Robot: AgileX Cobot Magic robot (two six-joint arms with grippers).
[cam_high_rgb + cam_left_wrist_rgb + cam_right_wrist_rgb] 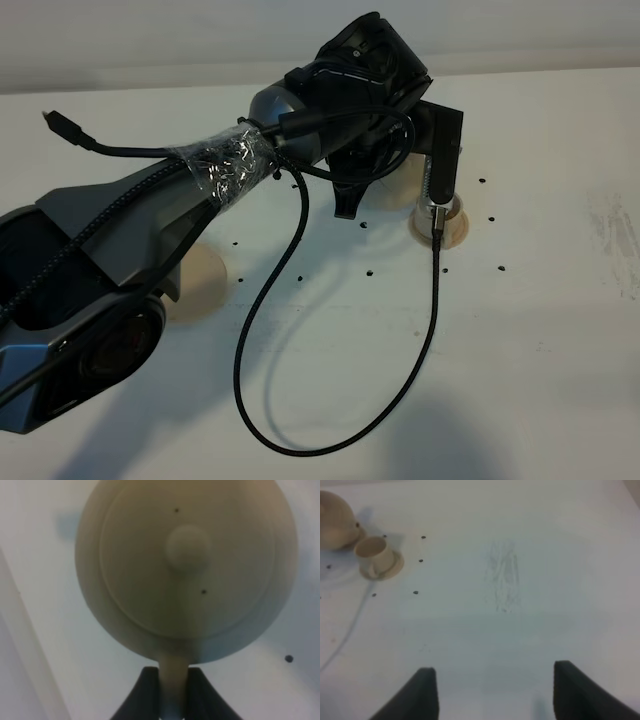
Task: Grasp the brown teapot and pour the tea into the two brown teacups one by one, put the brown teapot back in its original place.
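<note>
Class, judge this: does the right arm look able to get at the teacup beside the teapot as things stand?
Probably yes: bare table lies between the open right gripper and the teacup. However, the teapot is close beside it, so the approach looks tight.

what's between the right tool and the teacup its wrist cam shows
Just bare white table, with a small dark speck near the teacup, as the right wrist view shows ahead of the open right tool.
</note>
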